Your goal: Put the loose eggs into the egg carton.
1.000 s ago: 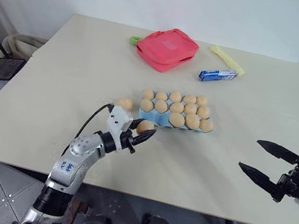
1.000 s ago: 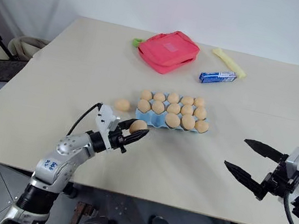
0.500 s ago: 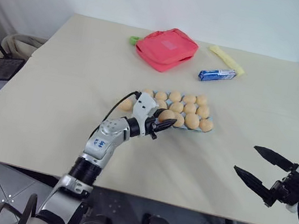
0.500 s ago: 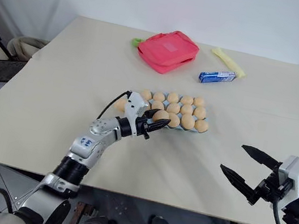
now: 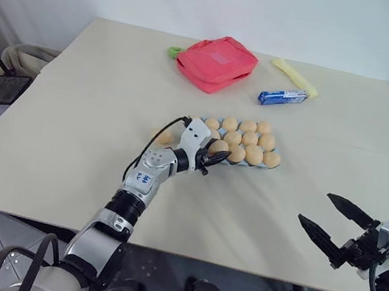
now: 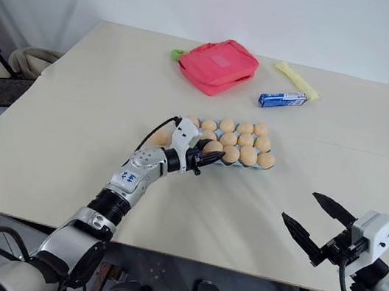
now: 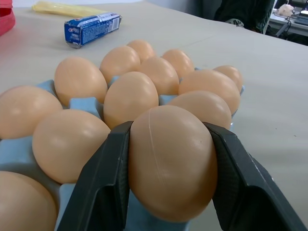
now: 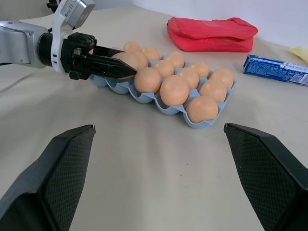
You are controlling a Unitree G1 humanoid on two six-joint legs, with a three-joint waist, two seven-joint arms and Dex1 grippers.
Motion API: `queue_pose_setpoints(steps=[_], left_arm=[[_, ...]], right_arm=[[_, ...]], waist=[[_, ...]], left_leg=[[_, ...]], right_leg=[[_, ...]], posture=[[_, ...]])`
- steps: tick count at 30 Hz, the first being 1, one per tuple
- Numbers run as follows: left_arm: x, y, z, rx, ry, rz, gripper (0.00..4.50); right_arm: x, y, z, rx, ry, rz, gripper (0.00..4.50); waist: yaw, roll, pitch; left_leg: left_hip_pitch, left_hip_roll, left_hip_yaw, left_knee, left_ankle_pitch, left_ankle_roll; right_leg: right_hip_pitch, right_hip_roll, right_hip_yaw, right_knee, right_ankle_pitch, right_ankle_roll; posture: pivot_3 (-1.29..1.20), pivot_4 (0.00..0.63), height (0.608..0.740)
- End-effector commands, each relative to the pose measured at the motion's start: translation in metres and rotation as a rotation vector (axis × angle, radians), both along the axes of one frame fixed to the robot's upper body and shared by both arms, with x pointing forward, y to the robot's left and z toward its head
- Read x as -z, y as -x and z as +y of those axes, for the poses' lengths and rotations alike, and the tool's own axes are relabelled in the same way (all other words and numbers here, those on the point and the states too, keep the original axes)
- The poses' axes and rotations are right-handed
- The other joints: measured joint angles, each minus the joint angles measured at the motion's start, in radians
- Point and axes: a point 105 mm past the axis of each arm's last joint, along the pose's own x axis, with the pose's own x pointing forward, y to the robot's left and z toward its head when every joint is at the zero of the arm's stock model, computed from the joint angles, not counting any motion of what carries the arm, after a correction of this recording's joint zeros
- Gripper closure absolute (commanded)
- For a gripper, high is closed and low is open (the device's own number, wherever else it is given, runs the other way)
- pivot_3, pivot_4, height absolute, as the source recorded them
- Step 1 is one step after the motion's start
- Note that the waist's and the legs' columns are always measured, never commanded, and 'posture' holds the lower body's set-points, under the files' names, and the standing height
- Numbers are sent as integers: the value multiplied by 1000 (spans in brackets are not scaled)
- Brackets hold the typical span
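Egg carton (image 5: 266, 164) mid-desk (image 5: 77, 133) was nearly full; left hand (image 5: 216, 157) gripped one egg (image 5: 217, 147) over its near-left corner, another loose egg (image 5: 164, 137) lay beside it, right hand (image 5: 335, 227) idled wide open.

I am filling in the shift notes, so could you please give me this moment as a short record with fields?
left gripper: shut on an egg, at the near left end of the egg carton
right gripper: open, holding nothing, over the table's near right edge
loose egg: on the table, left of the carton
red pouch: far side of the table
blue-and-white packet: right of the pouch
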Motion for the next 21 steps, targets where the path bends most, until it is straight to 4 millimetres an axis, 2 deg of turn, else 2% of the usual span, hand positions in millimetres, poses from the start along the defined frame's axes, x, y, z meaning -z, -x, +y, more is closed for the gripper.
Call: queue_pose_setpoints(steps=[1,5,8,13,14,21], left_arm=[[-15,-2,-2,2,14,-48,2465],[-16,-2,-2,0,16,-49,2465],[-19,-1,-3,4,19,-52,1714],[-26,2,1,-2,26,-73,156],[-30,3,4,-9,33,-83,12],[-48,21,16,-2,25,-160,12]], right_arm=[[-6,2,2,-3,6,-44,0],[-4,2,0,-2,9,-41,0],[-1,2,-2,-3,12,-36,0],[3,2,-6,-8,15,-30,0],[4,1,-7,-10,15,-28,0],[9,-1,-12,-35,19,-18,0]], waist=[[0,0,0],[0,0,0],[0,0,0],[-1,0,0],[-1,0,0],[-1,1,0]], left_leg=[[0,0,0,0,0,0],[0,0,0,0,0,0],[0,0,0,0,0,0],[0,0,0,0,0,0],[0,0,0,0,0,0],[1,0,0,0,0,-1]], right_leg=[[0,0,0,0,0,0],[0,0,0,0,0,0],[0,0,0,0,0,0],[0,0,0,0,0,0],[0,0,0,0,0,0],[0,0,0,2,0,0]], posture=[[0,150,740],[0,150,740],[0,150,740],[0,150,740],[0,150,740],[0,150,740]])
